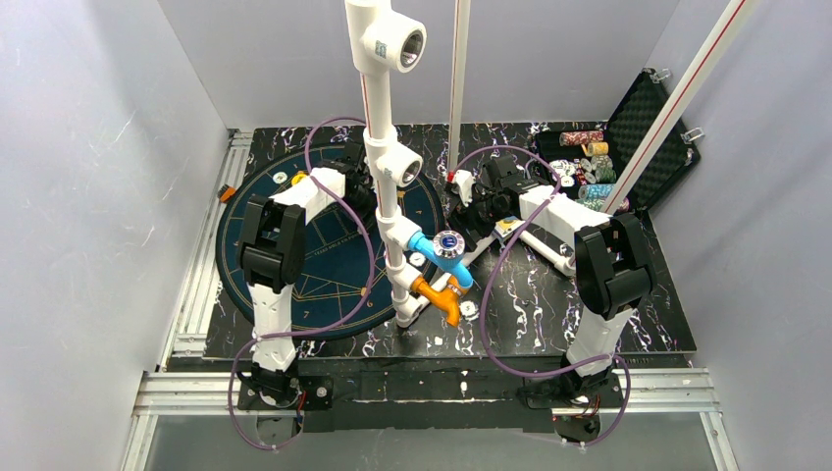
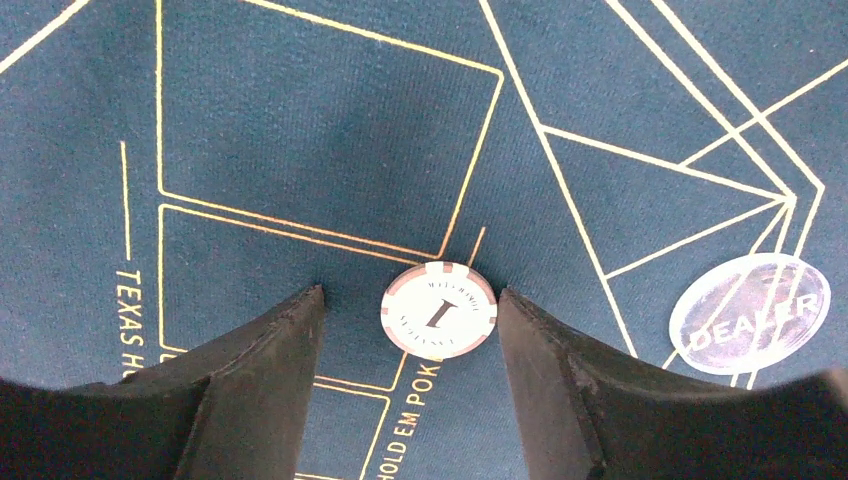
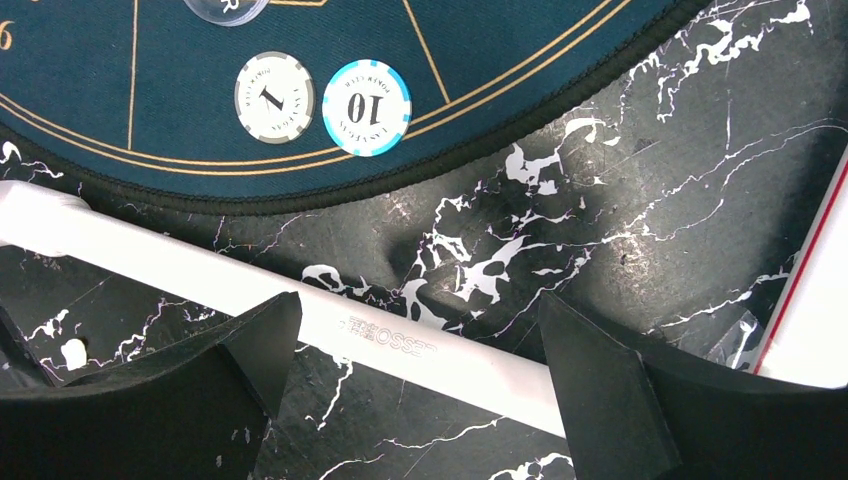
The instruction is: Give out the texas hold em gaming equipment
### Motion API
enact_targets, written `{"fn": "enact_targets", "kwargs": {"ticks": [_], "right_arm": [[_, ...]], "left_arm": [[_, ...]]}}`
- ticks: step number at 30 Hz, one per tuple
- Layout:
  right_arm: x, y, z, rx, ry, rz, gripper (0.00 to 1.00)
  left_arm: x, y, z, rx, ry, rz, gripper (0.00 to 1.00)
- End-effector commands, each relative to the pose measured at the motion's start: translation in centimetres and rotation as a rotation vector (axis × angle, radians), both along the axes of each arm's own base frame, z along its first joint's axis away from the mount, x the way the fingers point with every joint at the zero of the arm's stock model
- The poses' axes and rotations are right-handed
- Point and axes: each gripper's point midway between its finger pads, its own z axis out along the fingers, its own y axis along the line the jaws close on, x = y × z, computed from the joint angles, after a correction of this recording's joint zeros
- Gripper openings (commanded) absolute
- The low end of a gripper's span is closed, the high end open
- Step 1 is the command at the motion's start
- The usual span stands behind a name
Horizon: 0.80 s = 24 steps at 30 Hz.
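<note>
Left end effector (image 2: pixel 410 295) spread, white chip (image 2: pixel 439 310) flat on mat (image 2: pixel 300 120) between fingers (image 2: pixel 560 380). Best lift straight up, no nudge. Right end effector (image 3: pixel 418 300) wide, empty.

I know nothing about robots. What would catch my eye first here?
A tall white pipe stand with blue and orange fittings rises mid-table. Left of it lies a round dark-blue poker mat; an open black case of chip stacks sits at the far right. The left end effector hangs open over a white chip marked 1.
</note>
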Motion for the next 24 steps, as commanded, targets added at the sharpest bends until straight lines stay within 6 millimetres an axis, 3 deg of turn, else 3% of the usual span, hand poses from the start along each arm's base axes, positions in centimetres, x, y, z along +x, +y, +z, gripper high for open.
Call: {"fn": "enact_targets", "kwargs": {"ticks": [1, 9, 15, 24], "right_arm": [[0.0, 0.2, 0.2, 0.000, -0.015, 0.018, 0.98], [0.1, 0.1, 0.2, -0.005, -0.021, 0.014, 0.98], [0.1, 0.1, 0.1, -0.006, -0.020, 0.016, 0.98], [0.1, 0.1, 0.1, -0.006, -0.020, 0.015, 0.98]], "left_arm": [[-2.4, -0.4, -0.4, 0.009, 0.047, -0.022, 0.60], [-3.9, -0.4, -0.6, 0.002, 0.077, -0.025, 0.53], [-5.3, -0.4, -0.5, -0.011, 0.119, -0.025, 0.58], [-6.1, 0.2, -1.3, 0.012, 0.150, -0.027, 0.54]]}}
